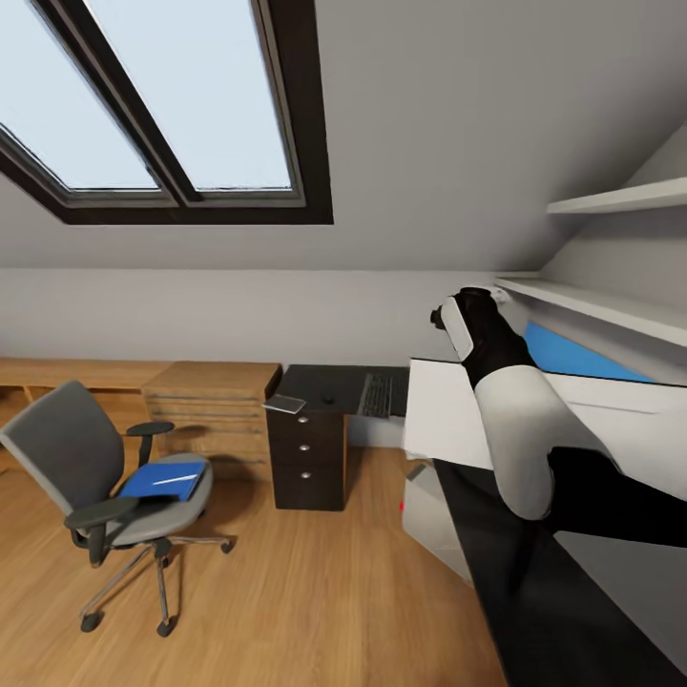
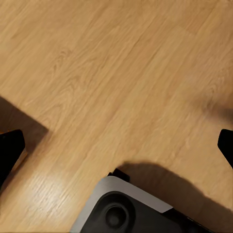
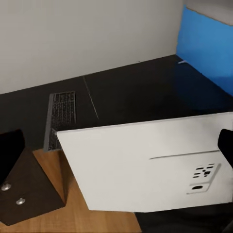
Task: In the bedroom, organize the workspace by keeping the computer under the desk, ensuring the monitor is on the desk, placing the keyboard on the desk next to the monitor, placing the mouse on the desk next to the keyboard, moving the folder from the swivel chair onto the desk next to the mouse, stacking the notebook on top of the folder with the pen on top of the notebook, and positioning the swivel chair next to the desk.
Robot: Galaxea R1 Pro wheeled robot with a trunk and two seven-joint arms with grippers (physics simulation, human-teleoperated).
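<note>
2 pincer tips stand apart around the monitor [image 3: 145, 165] above the bench [image 3: 141, 92]; lower it upright, centre frame, clear of the keyboard [image 3: 62, 116].

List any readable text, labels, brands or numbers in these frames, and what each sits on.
No readable text anywhere.
White panel: small dark port-like marks at its lower corner, too small and blurred to read as characters.
Keyboard: key legends too small to read.
Blue folder on the swivel chair: no lettering visible.
</note>
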